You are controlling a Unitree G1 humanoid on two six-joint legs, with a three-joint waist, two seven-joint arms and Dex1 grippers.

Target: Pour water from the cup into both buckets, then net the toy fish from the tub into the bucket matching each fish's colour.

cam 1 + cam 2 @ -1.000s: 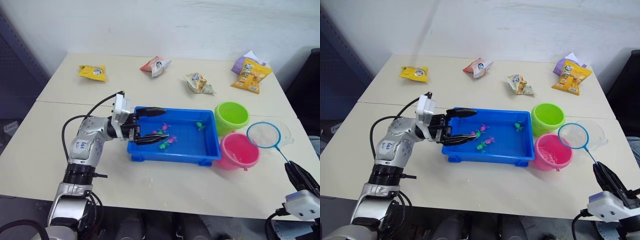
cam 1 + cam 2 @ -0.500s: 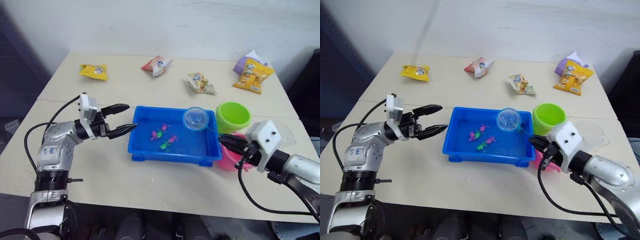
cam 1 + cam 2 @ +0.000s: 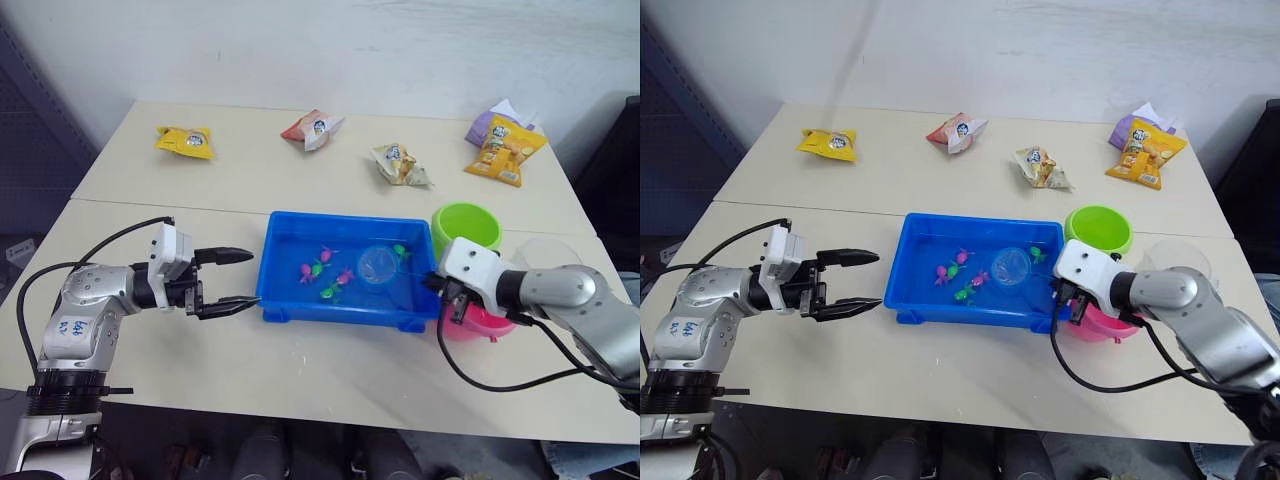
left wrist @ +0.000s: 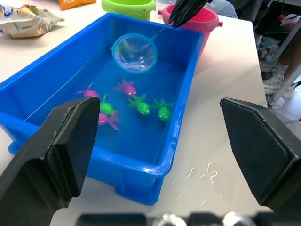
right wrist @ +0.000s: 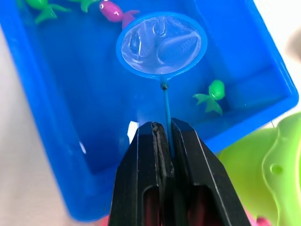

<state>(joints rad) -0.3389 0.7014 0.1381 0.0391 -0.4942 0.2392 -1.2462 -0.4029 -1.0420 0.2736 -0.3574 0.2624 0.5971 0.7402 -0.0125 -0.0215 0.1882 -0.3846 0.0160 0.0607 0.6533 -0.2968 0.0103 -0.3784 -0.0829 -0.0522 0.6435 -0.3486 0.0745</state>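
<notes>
Pink bucket (image 3: 478,322) mostly hidden behind my right gripper (image 5: 163,134), clamped on the net (image 5: 161,45) handle. Hoop looks empty, over the tub (image 3: 290,305). Left gripper (image 3: 232,280) spread wide, holding nothing.

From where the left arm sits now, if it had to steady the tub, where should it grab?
Take the tub by its near left rim, coming in level from the robot's left. The rim is a raised lip the open left gripper could straddle, and it lies closest to that hand. The right gripper holds the net over the tub's right half, so stay clear there.
</notes>
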